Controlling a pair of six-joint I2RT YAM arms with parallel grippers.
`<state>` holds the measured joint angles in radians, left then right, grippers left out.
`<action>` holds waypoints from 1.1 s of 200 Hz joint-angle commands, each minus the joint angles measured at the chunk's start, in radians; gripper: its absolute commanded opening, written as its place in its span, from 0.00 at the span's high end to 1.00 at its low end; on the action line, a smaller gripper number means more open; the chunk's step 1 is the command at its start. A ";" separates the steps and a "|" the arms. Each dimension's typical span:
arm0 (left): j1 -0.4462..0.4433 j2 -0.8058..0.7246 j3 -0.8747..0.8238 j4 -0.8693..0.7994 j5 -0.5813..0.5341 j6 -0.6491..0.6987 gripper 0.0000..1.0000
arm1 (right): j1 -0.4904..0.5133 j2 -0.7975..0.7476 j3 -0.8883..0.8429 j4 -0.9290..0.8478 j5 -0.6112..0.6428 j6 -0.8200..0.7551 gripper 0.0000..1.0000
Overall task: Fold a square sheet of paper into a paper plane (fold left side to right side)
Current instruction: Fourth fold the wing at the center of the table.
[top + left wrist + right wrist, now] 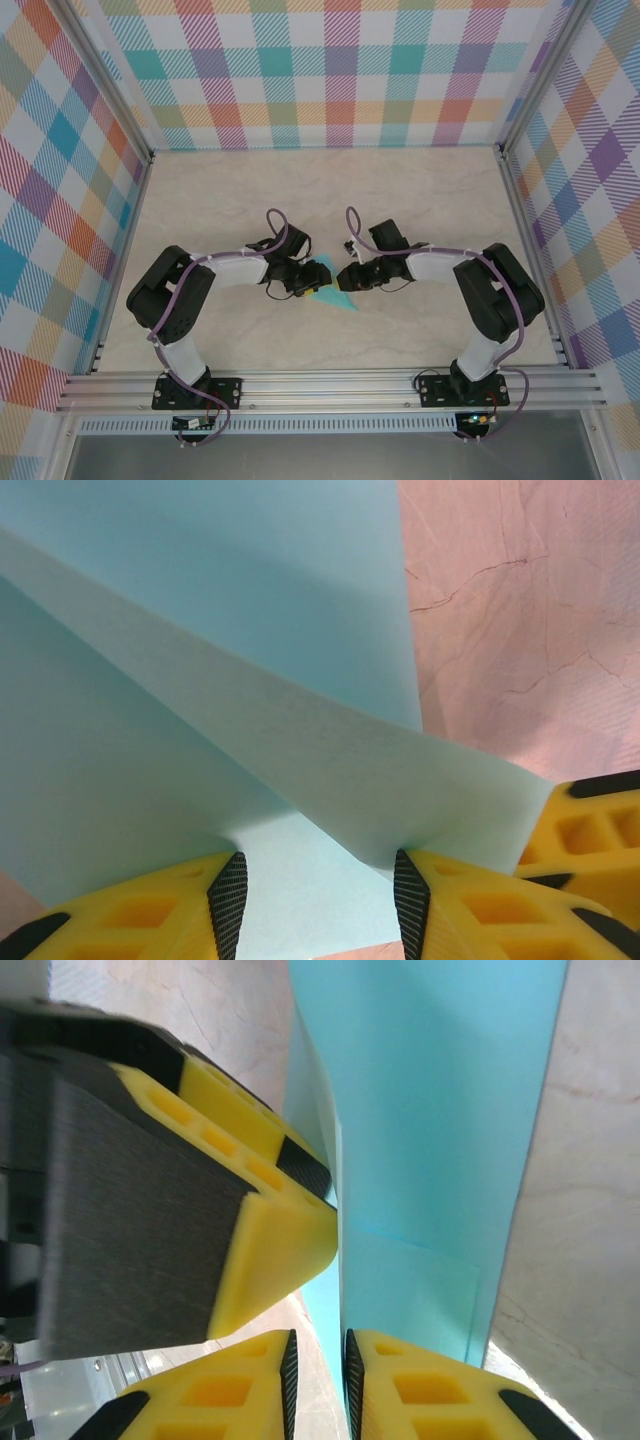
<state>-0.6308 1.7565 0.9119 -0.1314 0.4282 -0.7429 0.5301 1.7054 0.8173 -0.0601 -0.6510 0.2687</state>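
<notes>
Teal square sheet of paper lying between both arms at the middle of the surface.
The right fingers stand narrowly apart, with a raised edge of the sheet running down into their gap; whether they pinch it cannot be told. The left fingers are about half spread, and a lifted flap crosses between them without being clamped. The sheet's long axis stretches straight away from the right fingers, and both arms are about equally near. No brand or writing is readable.
</notes>
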 commanded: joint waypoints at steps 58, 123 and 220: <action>-0.001 -0.004 0.005 -0.061 -0.040 0.017 0.54 | -0.013 0.035 0.037 0.016 -0.074 -0.013 0.77; -0.001 -0.002 0.005 -0.060 -0.038 0.017 0.54 | -0.013 0.075 0.055 0.026 -0.093 -0.006 0.81; -0.001 -0.005 0.005 -0.070 -0.046 0.019 0.54 | -0.020 0.108 0.059 0.049 -0.136 0.016 0.92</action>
<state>-0.6308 1.7565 0.9134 -0.1356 0.4259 -0.7399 0.5167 1.8011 0.8597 -0.0441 -0.7319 0.2771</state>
